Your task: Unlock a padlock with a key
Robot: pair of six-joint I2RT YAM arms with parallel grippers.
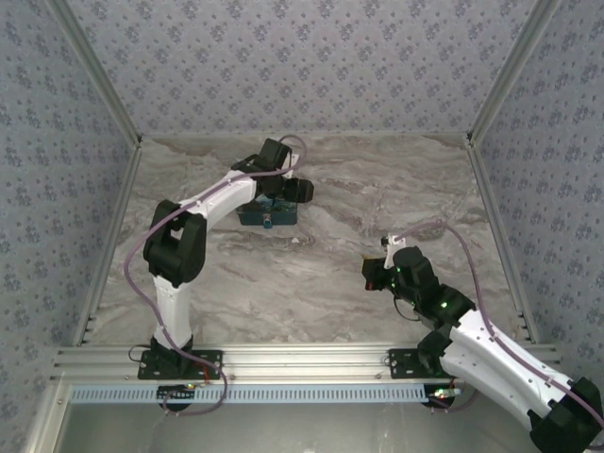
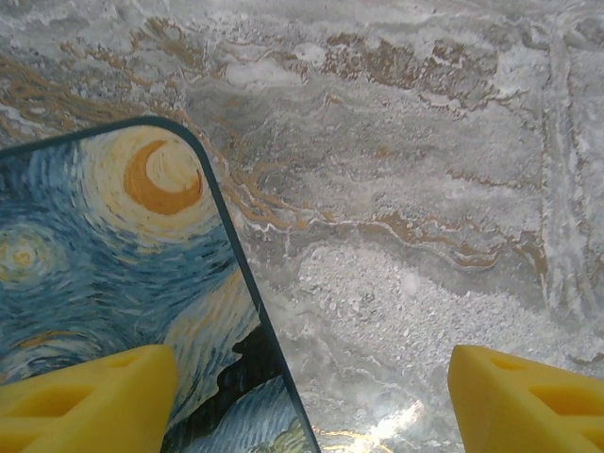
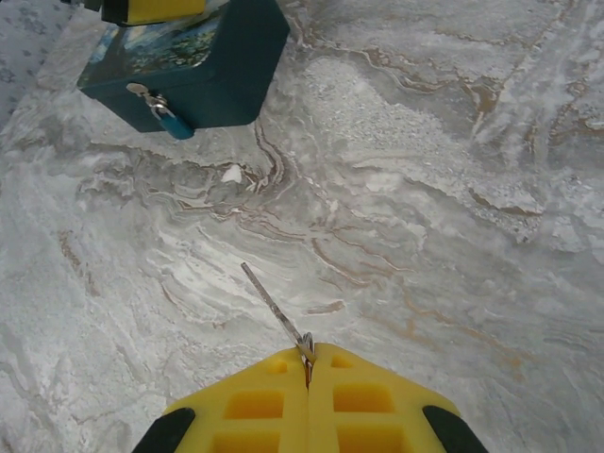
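A tiny blue padlock hangs from a silvery hasp on the front of the starry-night box. The padlock also shows as a small blue speck on the box front in the top view. My right gripper is shut on the thin metal key, whose shaft sticks out forward and left toward the box, well short of it. My left gripper stands open over the box's right edge, one yellow finger above the painted lid and the other finger above bare table.
The box sits at the back middle of the marble table under the left arm. My right gripper hovers at the right middle. Patterned walls and metal rails close in the table on three sides.
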